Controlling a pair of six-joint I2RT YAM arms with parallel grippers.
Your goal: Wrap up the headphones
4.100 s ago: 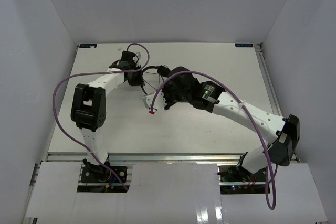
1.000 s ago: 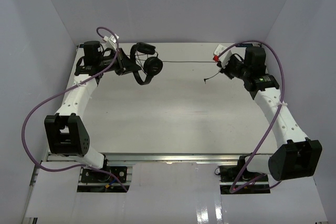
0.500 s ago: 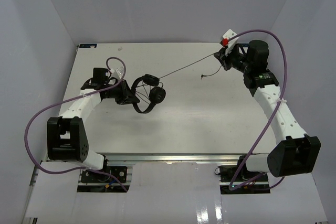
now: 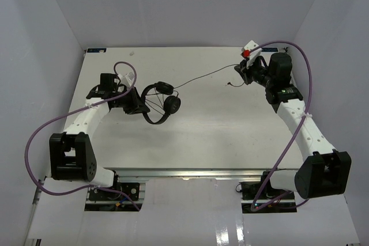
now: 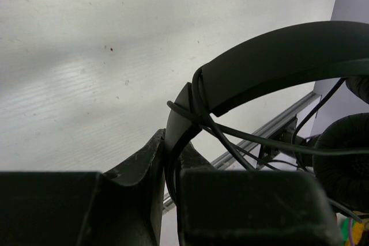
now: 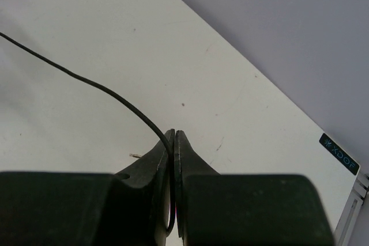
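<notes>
Left pincer (image 5: 174,149) on cord-wrapped headphones (image 5: 277,56)

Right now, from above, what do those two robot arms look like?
Both the left arm and right arm have slim white links and chunky black joints. A thick purple cable loops along each. The left gripper and right gripper are black; a white-and-red tag sits by the right one.

left wrist: headphones (image 5: 277,61) run off the right edge; one earcup (image 5: 346,154) only half shown; hidden where my left gripper (image 5: 173,154) pinches them | right wrist: cord (image 6: 86,82) leaves at the left edge; its stretch inside my right gripper (image 6: 174,142) hidden | top external: cord's loose tip (image 4: 229,84) too small to tell
</notes>
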